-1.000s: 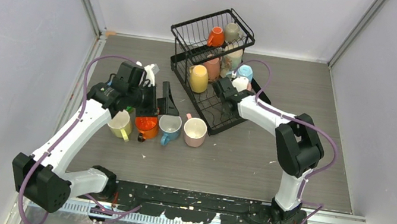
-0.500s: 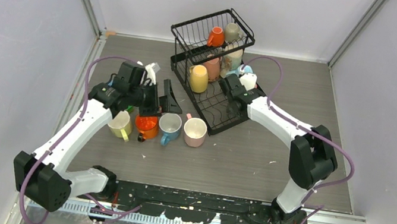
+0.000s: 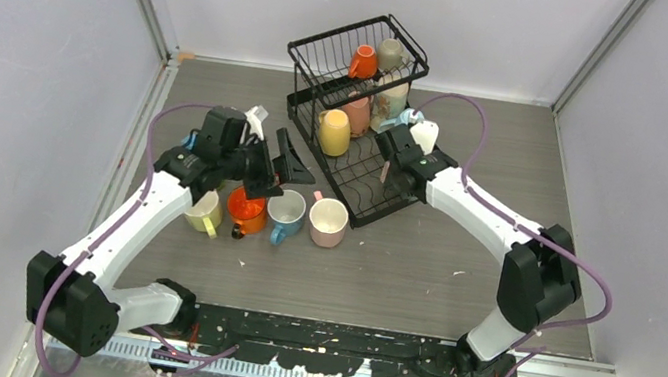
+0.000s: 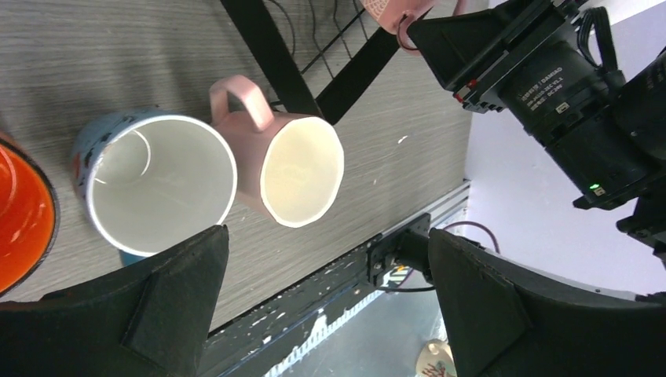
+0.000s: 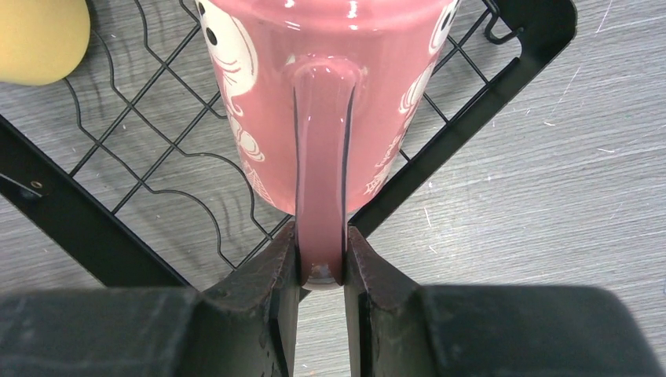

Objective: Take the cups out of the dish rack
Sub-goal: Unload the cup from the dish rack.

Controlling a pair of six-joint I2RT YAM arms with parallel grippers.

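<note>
Dish rack (image 3: 361, 181) stands at the back of the bench (image 3: 419, 263), two cups (image 3: 362, 59) in its upper basket, apparently four below. Four cups (image 3: 286, 209) line the bench before its left corner. Over the tray's right edge, another cup (image 5: 259, 94) has its handle between the right gripper's (image 5: 322, 251) jaws.

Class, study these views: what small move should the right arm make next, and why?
Probably lift the pink mug up and clear of the dish rack. The right pincer is shut on its handle, the mug is over the rack's wire tray, and unloaded cups already stand on the table nearby.
</note>
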